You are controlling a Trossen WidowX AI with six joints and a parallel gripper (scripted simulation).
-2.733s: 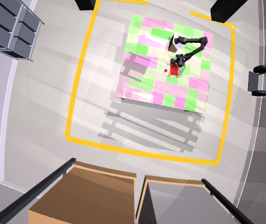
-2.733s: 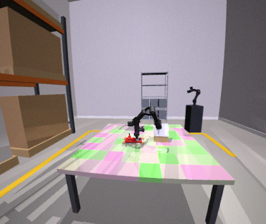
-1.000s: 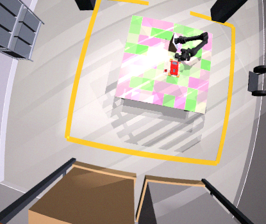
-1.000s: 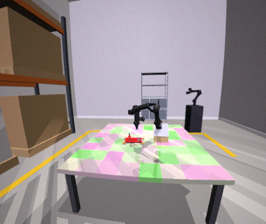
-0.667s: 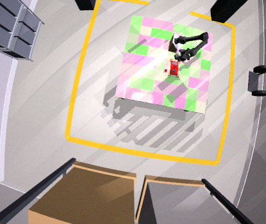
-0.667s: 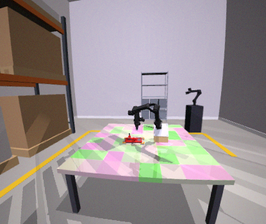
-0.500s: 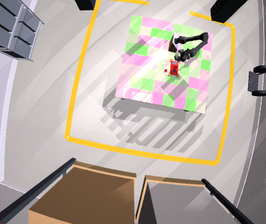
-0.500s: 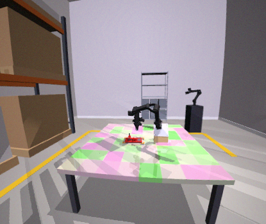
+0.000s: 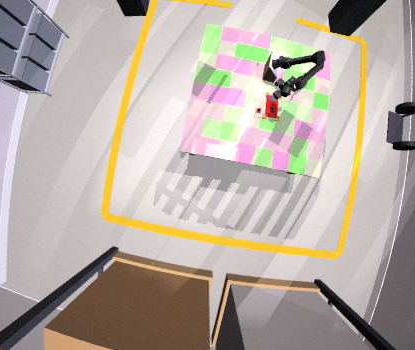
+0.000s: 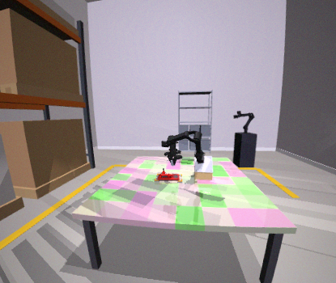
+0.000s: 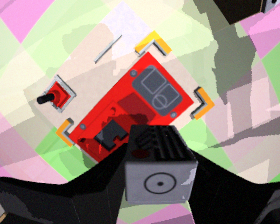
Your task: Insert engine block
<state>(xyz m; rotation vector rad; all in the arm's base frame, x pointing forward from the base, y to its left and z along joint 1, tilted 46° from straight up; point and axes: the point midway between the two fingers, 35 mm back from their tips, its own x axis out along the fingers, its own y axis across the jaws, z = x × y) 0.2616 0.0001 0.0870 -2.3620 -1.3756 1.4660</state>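
Observation:
My gripper (image 9: 277, 95) (image 10: 173, 162) is shut on the engine block (image 11: 160, 182), a grey block with a ringed circle on its near face and dark slots on the face beyond. It holds the block in the air above the table. The red car body (image 9: 272, 111) (image 10: 166, 177) (image 11: 103, 107) lies below, turned diagonally in the wrist view. A dark notched area (image 11: 111, 134) shows in the car body, left of the held block. The block and fingers hide part of the car's near end. I cannot tell the height of the gap or make out the rib.
Yellow corner brackets (image 11: 153, 42) (image 11: 204, 102) stand around the car on a pale board (image 11: 88, 75). A small red part with a black lever (image 11: 58, 95) stands left of the car, near a thin upright strip (image 11: 108, 48). A box (image 10: 204, 175) stands beside the arm.

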